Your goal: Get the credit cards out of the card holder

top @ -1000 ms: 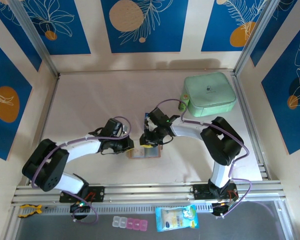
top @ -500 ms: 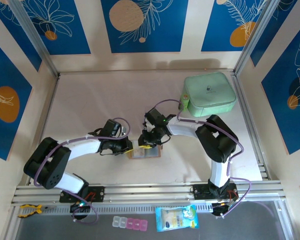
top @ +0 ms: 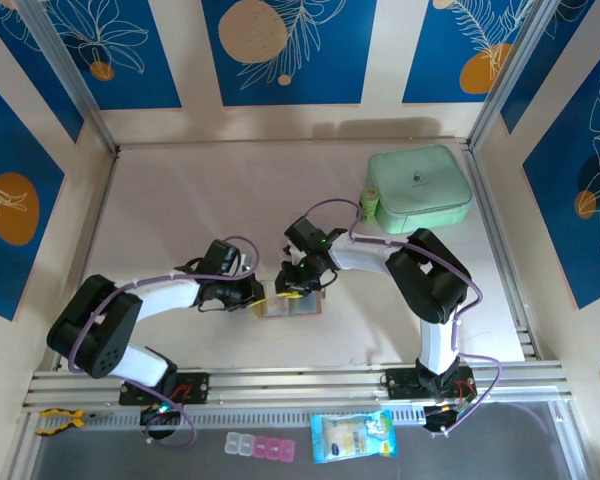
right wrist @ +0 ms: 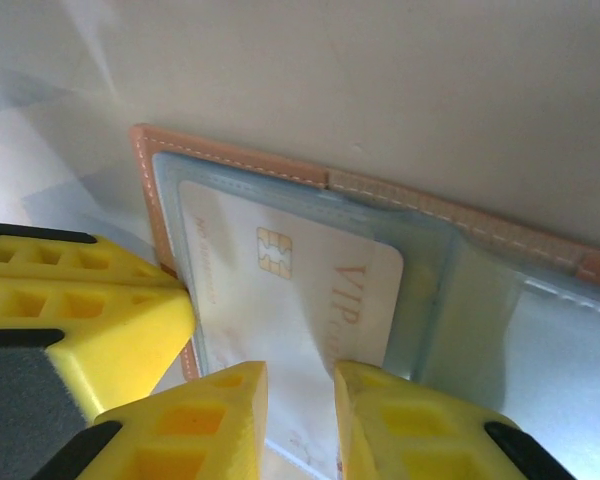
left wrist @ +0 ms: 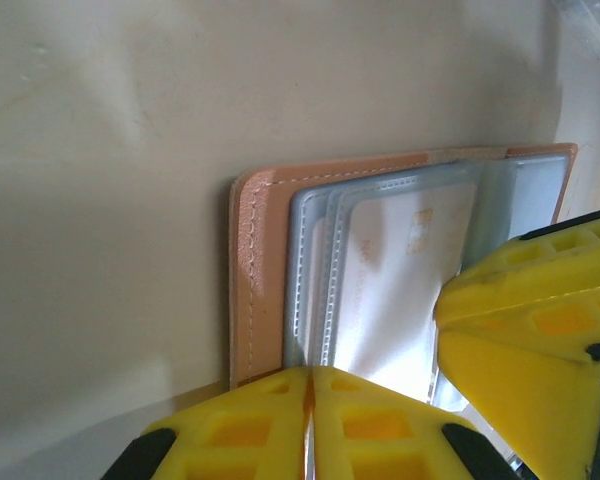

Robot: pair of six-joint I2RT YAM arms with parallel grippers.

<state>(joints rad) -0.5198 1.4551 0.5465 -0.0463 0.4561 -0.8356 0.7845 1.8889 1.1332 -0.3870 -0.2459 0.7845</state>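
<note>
A small tan-brown leather bifold card holder (top: 300, 307) lies open on the pale table (top: 180, 220) between both arms, with a pale pinkish-white credit card (right wrist: 310, 300) in its grey pocket. The left gripper (left wrist: 308, 420) is pressed together at the holder's edge. The right gripper (right wrist: 300, 420) stands slightly spread, tips over the card.

Tan card holder (left wrist: 252, 280) lies open flat, a pale credit card (right wrist: 300, 300) tucked inside.
</note>
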